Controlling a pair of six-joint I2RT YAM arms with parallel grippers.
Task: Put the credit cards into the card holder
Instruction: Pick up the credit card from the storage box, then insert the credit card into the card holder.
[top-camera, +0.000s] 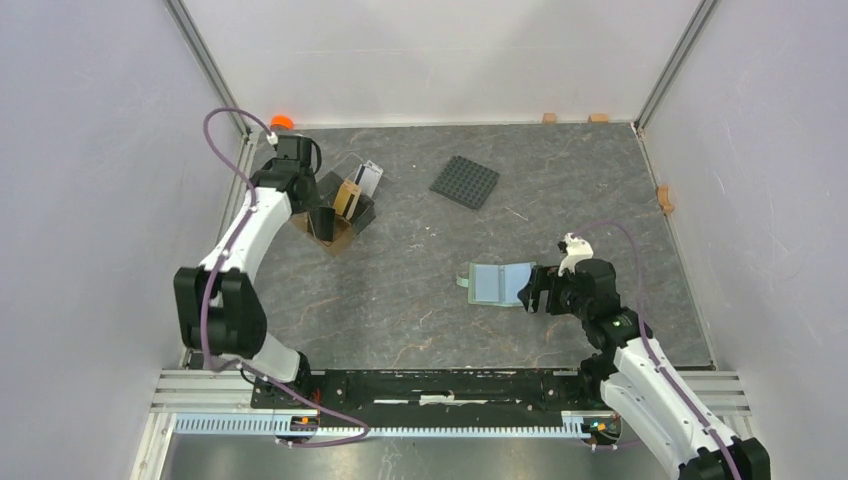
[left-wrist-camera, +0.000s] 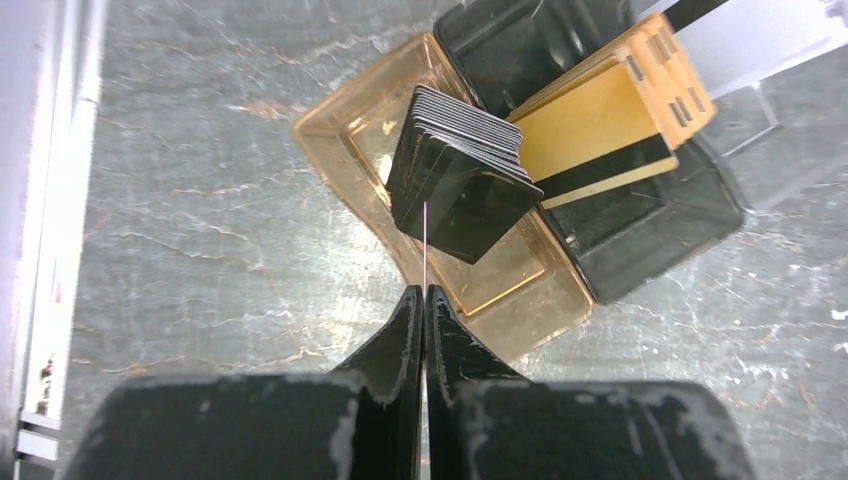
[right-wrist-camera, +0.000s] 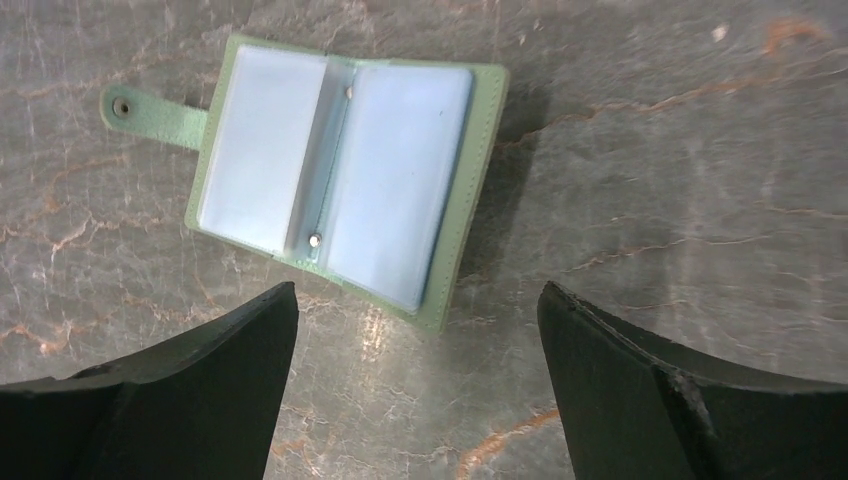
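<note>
Credit cards (left-wrist-camera: 462, 190) stand bunched in the brown tray (left-wrist-camera: 340, 135) at the overhead view's upper left. There the left end effector (left-wrist-camera: 425, 300) pinches what looks like a single card (left-wrist-camera: 425, 240), seen edge-on. The card holder (right-wrist-camera: 340, 170) lies open at centre right, just ahead of the wide-spread right end effector (right-wrist-camera: 418, 292).

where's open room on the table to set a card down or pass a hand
Widest bare stretch: mid-table, between the brown tray, the studded plate and the card holder. Also free: the far right corner beyond the plate. Crowded: the far left, where the left gripper pinches a card at the tray, and the holder's right edge, by the open right gripper.
</note>
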